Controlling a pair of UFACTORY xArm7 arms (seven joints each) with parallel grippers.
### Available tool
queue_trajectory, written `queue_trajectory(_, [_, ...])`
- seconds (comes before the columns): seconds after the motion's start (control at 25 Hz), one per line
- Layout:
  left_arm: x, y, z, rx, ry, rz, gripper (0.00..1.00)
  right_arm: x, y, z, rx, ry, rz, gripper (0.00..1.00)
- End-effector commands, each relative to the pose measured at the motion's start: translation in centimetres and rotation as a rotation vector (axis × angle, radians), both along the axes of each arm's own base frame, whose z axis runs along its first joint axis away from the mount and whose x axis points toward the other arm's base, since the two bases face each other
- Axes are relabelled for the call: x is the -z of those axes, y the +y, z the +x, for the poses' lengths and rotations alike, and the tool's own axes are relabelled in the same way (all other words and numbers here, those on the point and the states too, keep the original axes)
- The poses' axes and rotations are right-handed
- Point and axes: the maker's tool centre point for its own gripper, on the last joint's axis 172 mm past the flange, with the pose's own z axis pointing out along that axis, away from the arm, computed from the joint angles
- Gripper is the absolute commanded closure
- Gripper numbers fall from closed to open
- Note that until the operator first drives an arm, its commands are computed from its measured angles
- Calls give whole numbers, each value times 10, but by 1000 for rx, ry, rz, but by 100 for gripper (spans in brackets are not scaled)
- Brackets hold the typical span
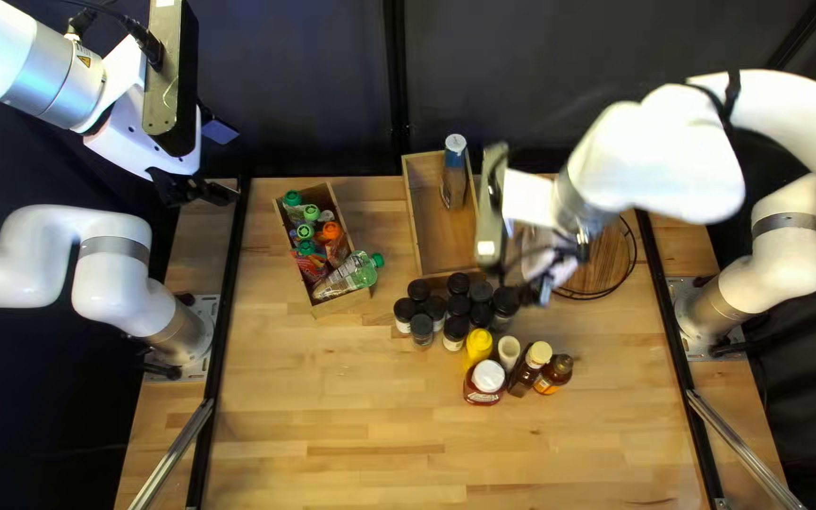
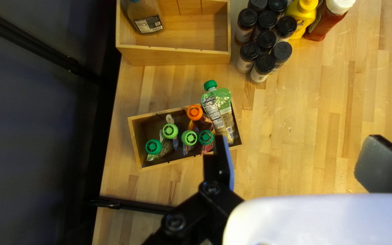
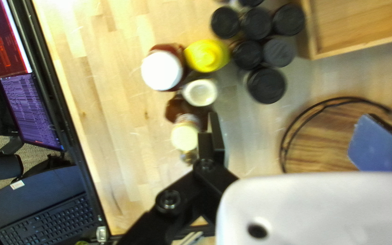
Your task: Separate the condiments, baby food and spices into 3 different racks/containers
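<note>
My left gripper [image 1: 208,192] is raised over the table's far left corner; in its wrist view the gripper [image 2: 298,159] is open and empty. Blurred, my right gripper [image 1: 555,269] hangs above the table beside the round wooden rack [image 1: 604,260]; its wrist view shows the gripper [image 3: 293,143] open, nothing between its fingers. Capped baby food pouches [image 2: 189,137] fill a small wooden box [image 2: 134,140], one leaning over its end. Black-lidded spice jars [image 1: 434,307] cluster beside condiments: yellow bottle [image 1: 478,346], white-capped red bottle [image 1: 485,380], brown bottles [image 1: 528,370]. A blue-labelled bottle [image 1: 454,179] occupies the larger wooden box [image 1: 415,222].
Black rails [image 1: 229,283] run along both table sides. Beyond the table's edge, the right wrist view shows a screen [image 3: 30,109] and a keyboard [image 3: 46,220]. The larger box stands between the small box and the round rack.
</note>
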Motion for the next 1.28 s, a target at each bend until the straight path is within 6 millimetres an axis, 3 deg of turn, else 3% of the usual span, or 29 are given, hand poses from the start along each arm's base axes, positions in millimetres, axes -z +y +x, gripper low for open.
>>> queue_trajectory(0.04, [0,0,0,0,0,0,0,25,20,-3,12,39,-30,0])
queue_trajectory(0.36, [0,0,0,0,0,0,0,58,38,-11,20,66,-34,0])
queue_trajectory(0.64, [0,0,0,0,0,0,0,81,29,-27,25,66,-10,0])
queue_trajectory(0.84, [0,0,0,0,0,0,0,97,27,-26,19,65,10,0])
queue_trajectory(0.88, [0,0,0,0,0,0,0,100,27,-25,16,66,12,4])
queue_trajectory(0.96, [0,0,0,0,0,0,0,103,29,-22,10,67,15,41])
queue_trajectory(1.0, [0,0,0,0,0,0,0,104,29,-21,8,67,16,93])
queue_trajectory(1.08, [0,0,0,0,0,0,0,105,30,-20,6,67,13,100])
queue_trajectory(1.28, [0,0,0,0,0,0,0,95,34,-22,11,74,-5,100])
